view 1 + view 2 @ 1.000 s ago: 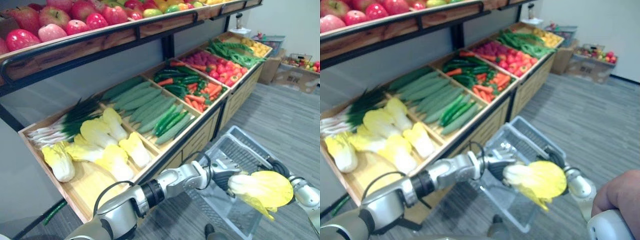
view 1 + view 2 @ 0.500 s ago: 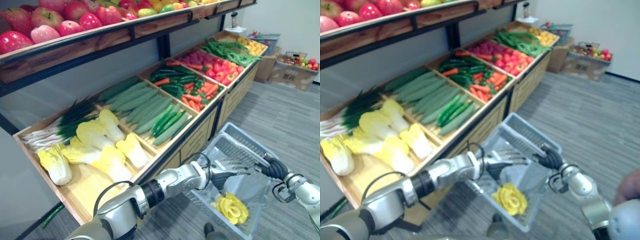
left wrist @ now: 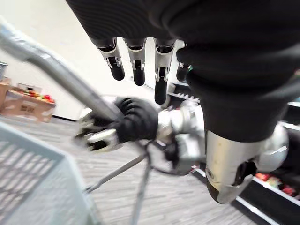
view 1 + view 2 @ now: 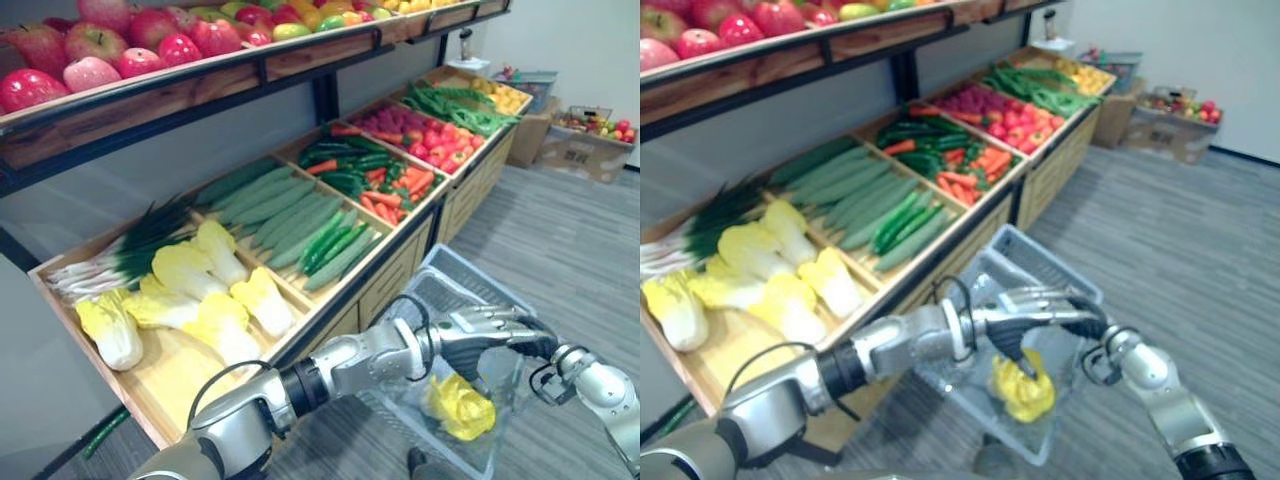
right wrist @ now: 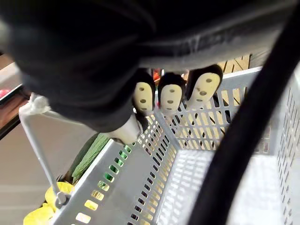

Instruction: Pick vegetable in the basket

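Observation:
A yellow-green cabbage (image 4: 458, 405) lies on the bottom of the grey plastic basket (image 4: 440, 272), which hangs in front of the produce shelf. My left hand (image 4: 478, 328) stretches over the basket with straight fingers (image 3: 136, 65) and holds nothing. My right hand (image 4: 538, 343) is at the basket's far side, its dark-covered fingers (image 3: 126, 124) curled round the basket's handle (image 3: 61, 77). In the right wrist view the basket's slotted wall (image 5: 187, 154) runs under my curled fingers (image 5: 171, 93).
A slanted wooden shelf to my left holds bins of cabbages (image 4: 200, 300), cucumbers (image 4: 290, 215), carrots and peppers (image 4: 380, 170) and red vegetables (image 4: 430, 135). Apples (image 4: 120, 50) fill the rack above. Cardboard boxes (image 4: 590, 140) stand on the grey floor far right.
One second ago the cabbage hung above the basket at my hands. It dropped in and now rests on the bottom, and my left hand stays stretched over the basket.

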